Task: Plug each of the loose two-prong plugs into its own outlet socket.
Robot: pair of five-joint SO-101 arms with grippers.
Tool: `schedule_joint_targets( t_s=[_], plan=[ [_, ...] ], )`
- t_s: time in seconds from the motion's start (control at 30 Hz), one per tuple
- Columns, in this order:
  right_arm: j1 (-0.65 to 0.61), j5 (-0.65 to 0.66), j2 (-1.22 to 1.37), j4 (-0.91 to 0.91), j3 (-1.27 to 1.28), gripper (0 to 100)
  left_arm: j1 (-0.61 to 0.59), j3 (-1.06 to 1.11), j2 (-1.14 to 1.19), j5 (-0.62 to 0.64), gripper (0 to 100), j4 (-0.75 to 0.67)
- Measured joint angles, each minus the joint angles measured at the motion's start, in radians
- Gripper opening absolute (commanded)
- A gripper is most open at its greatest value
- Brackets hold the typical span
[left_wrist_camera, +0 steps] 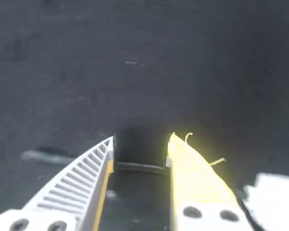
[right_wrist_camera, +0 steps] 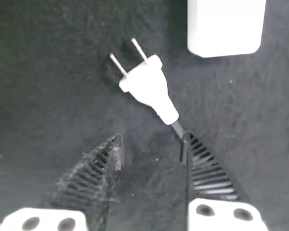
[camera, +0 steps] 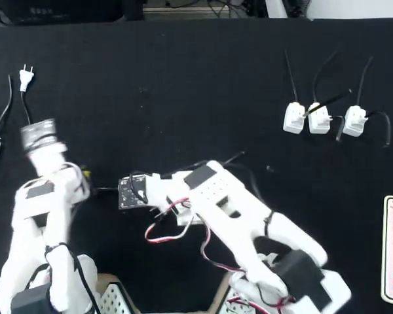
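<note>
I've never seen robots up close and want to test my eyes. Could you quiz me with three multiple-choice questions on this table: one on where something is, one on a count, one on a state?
1. Where does the white plug near the right pincer lie?
A) on the black table, beside a white socket block
B) on a chair
C) in a box

2. How many white blocks sit in a row at the right of the high view?
A) two
B) three
C) five

3. What state is the right pincer in?
A) shut on the plug
B) shut on a cable
C) open

Answers:
1 A, since the right wrist view shows the plug flat on the table by the block.
2 B, since the high view shows three.
3 C, since its fingers stand apart, with the plug ahead of them.
</note>
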Motion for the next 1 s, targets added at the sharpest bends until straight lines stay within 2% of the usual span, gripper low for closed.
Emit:
schedule_joint_targets(
  t_s=[0.13, 0.23, 0.63, 0.83, 1.0],
  plan=[
    [-0.021, 0.044, 0.035, 0.0, -0.021, 19.1, -0.103, 0.0, 0.0, 0.109, 18, 0.0],
    [-0.061, 0.054, 0.06, -0.002, -0.037, 18.8, -0.137, 0.0, 0.0, 0.143, 18, 0.0],
    [-0.083, 0.049, 0.258, -0.021, -0.187, 18.7, -0.14, 0.0, 0.0, 0.152, 18, 0.0],
    [-0.089, -0.066, 0.195, -0.021, -0.189, 8.3, -0.14, 0.0, 0.0, 0.152, 18, 0.0],
    [-0.087, -0.166, 0.112, -0.021, -0.189, 7.5, -0.14, 0.0, 0.0, 0.152, 18, 0.0]
  ],
)
